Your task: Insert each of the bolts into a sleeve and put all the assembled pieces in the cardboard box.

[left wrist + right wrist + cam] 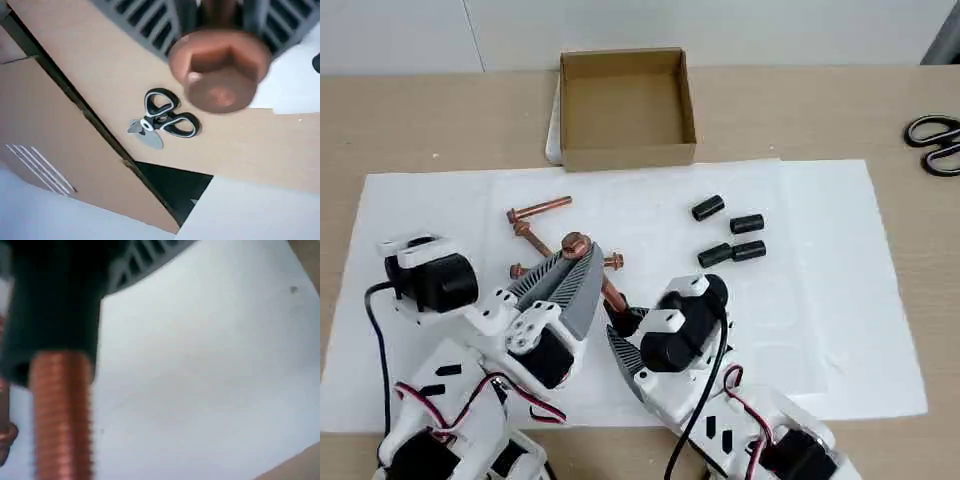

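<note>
My left gripper [572, 264] is shut on a copper bolt [576, 244], whose hexagonal head [220, 70] sticks out past the grey fingers [135, 15]. The bolt's shaft [613, 294] slants down toward my right gripper [623, 325], which is shut on a black sleeve [50, 305]. In the right wrist view the threaded end [62, 415] sits inside the sleeve's mouth. Several loose bolts [540, 209] lie on the white sheet beside the left gripper. Several black sleeves [747, 224] lie to the right. The open cardboard box [625, 150] stands at the back centre with nothing in it.
A white foam sheet [820, 320] covers the middle of the wooden table [420, 120]. Black-handled scissors [935, 140] lie at the far right edge, and the scissors [165, 119] appear again in the left wrist view. Both arm bases crowd the front edge.
</note>
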